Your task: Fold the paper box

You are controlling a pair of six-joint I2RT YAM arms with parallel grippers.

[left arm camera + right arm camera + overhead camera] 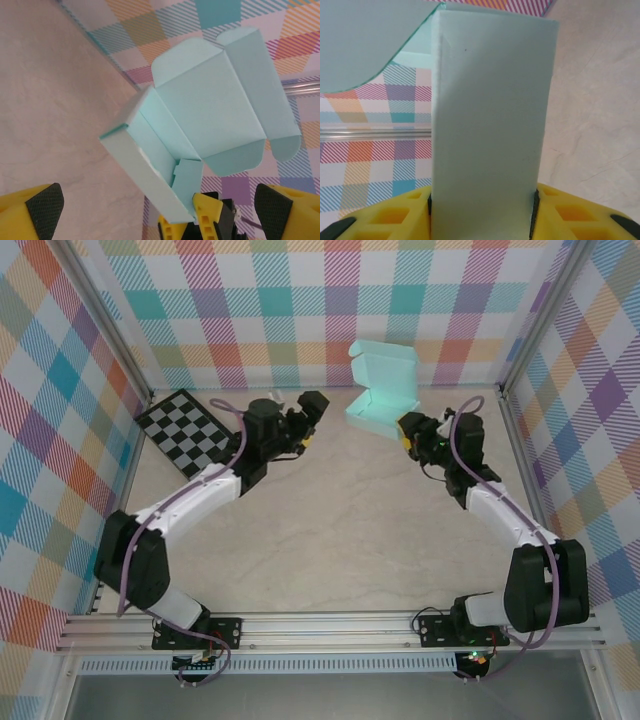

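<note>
The paper box (382,390) is pale mint card and is held up above the back of the table, with its lid standing up against the rear wall. My right gripper (408,430) is shut on the box's right end. In the right wrist view the box wall (490,125) fills the gap between the yellow fingers (580,210). My left gripper (313,410) hangs open just left of the box and touches nothing. In the left wrist view the box (210,115) lies ahead of the wide-apart pads (45,207), with its side flaps and tab showing.
A black-and-white checkerboard (190,428) lies at the back left, beside the left arm. Plaid walls enclose the table on three sides, with metal posts (505,390) at the rear corners. A metal rail (330,625) runs along the near edge.
</note>
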